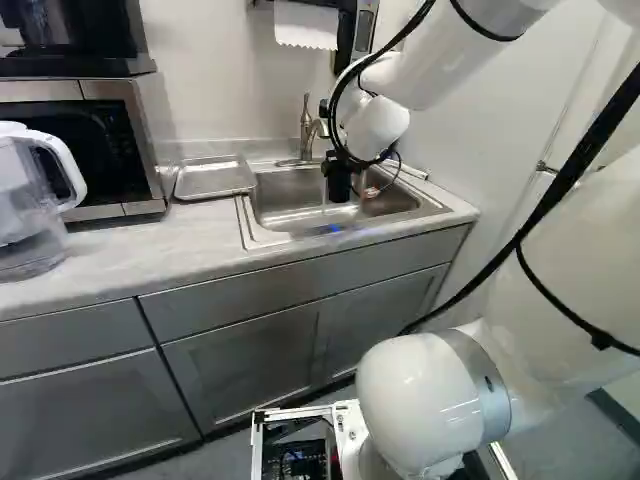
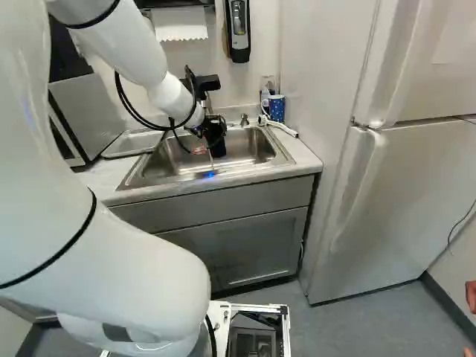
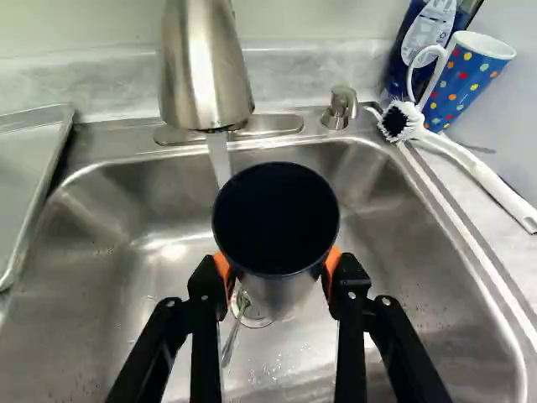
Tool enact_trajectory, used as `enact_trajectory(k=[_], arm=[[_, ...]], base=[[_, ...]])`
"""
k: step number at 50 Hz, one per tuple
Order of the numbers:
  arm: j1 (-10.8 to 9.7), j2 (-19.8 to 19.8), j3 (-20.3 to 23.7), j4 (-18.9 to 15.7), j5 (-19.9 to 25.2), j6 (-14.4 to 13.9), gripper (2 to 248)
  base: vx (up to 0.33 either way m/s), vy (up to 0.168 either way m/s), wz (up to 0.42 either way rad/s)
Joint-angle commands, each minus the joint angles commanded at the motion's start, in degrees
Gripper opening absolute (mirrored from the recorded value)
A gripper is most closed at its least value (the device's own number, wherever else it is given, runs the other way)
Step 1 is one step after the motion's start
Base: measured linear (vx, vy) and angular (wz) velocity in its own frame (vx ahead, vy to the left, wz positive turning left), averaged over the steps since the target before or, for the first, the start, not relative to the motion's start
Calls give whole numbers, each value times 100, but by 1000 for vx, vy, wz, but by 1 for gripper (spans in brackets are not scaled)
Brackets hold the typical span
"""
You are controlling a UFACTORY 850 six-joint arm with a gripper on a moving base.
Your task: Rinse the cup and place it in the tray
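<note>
White-handled pitcher [image 1: 25, 205]: far left in the left base view, toward the front edge of the table [image 1: 125, 250].
Microwave [image 1: 140, 150]: beyond the pitcher, nearer the back edge.
Metal tray [image 1: 213, 178]: lying between microwave and sink [image 3: 419, 277], toward the back edge.
Faucet [image 3: 205, 75]: at the back edge, water [image 3: 218, 158] running from its spout down toward the cup's rim; whether any goes inside I cannot tell.
My fingers [image 1: 371, 192]: clasping the cup, one orange pad [image 3: 332, 265] on each side.
Cup [image 3: 275, 218]: held over the sink basin, dark mouth facing my wrist.
Small metal pump [image 3: 340, 107]: behind the sink's back right corner.
White brush [image 3: 404, 122]: head beside the mug, handle at the table's right edge.
Blue bottle [image 3: 426, 38], spotted mug [image 3: 470, 80]: together at the back right corner.
</note>
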Motion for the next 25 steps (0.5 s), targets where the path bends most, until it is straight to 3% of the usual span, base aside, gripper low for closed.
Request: enact_trajectory(k=[25], arm=[[367,19,17,0,95,0,122]], base=[[0,0,0]])
